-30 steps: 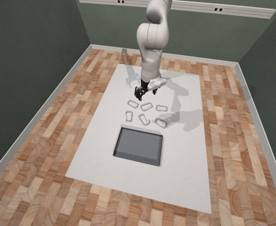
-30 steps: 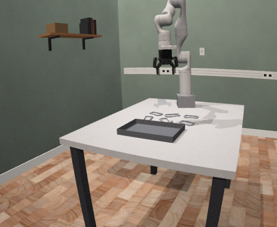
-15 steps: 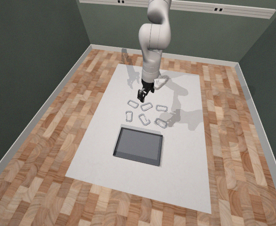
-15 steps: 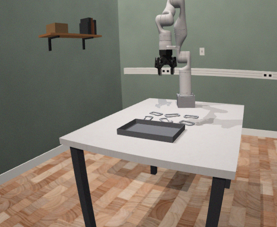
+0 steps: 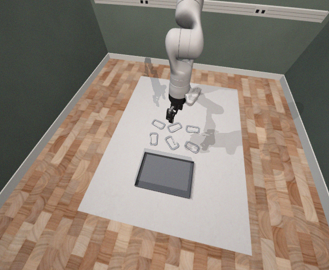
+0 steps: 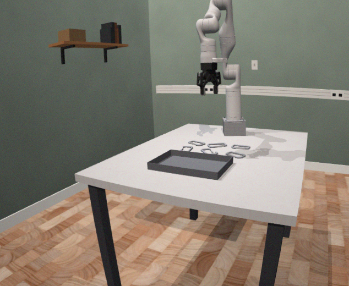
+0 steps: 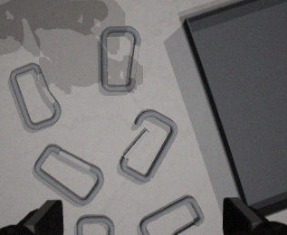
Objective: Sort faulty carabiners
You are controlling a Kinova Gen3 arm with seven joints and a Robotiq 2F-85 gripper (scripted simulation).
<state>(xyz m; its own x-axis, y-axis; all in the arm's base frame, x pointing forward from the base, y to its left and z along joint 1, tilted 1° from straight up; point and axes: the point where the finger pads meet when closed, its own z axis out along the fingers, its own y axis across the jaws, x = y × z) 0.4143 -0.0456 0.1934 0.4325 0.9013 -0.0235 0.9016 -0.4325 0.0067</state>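
My open, empty gripper (image 5: pixel 170 118) (image 6: pixel 208 92) (image 7: pixel 143 218) hangs high above the carabiners. In the wrist view, the middle front-row carabiner (image 5: pixel 167 144) (image 7: pixel 162 154) has its gate swung inward, leaving a gap at the nose. The back-right carabiner (image 5: pixel 192 125) (image 7: pixel 21 100) has a gate that looks bent inward. The back-middle carabiner (image 7: pixel 59 186) and front-right carabiner (image 7: pixel 104 59) look closed. The front-left carabiner (image 7: pixel 165 211) and back-left carabiner (image 7: pixel 95 219) are cut off by the frame; their gates cannot be judged. The grey tray (image 5: pixel 169 156) (image 6: pixel 184 172) (image 7: pixel 215 110) is empty.
The white table (image 5: pixel 217 203) (image 6: pixel 137 184) carries the tray in front of the two carabiner rows. The tray has low dark walls. The arm's base (image 6: pixel 234 127) stands at the table's back. A wall shelf (image 6: pixel 88 45) hangs at the left, away from the table.
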